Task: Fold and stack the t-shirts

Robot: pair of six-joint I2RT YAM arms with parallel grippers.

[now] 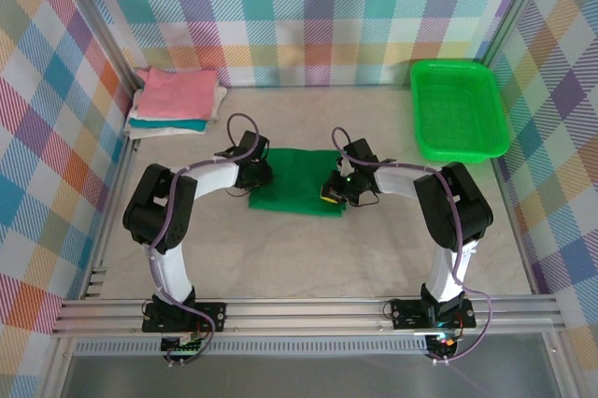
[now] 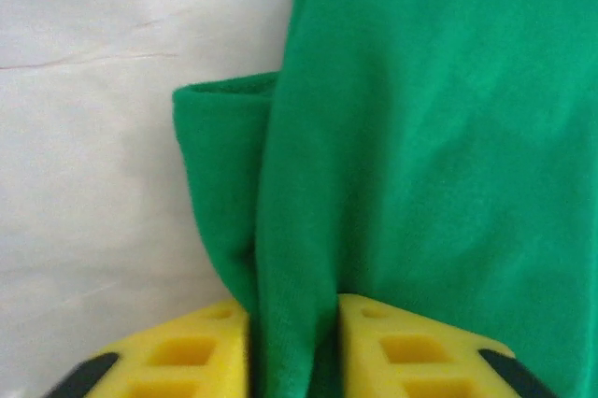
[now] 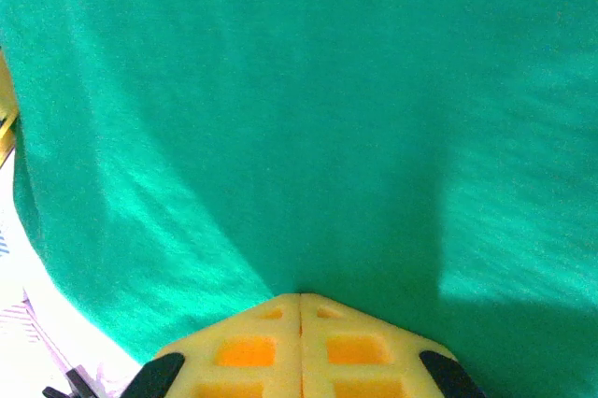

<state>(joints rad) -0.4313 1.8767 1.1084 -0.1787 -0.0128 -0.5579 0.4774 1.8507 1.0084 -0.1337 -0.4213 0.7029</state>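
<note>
Two grippers on the cloth: left gripper [image 2: 294, 347] closing on a bunched fold of the dark green t-shirt [image 2: 430, 136], right gripper [image 3: 300, 319] closed on its opposite edge. Shirt lying mid-table [image 1: 374, 258] between both arms. Beyond, folded shirts [image 1: 176, 99] stacked far left; green basket [image 1: 458, 108] far right.

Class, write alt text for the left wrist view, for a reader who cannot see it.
The left tool is closing on a fold of a green t-shirt between its two yellow fingers at the bottom of the picture. The cloth rises and spreads across the right side, with the pale table on the left.
</note>
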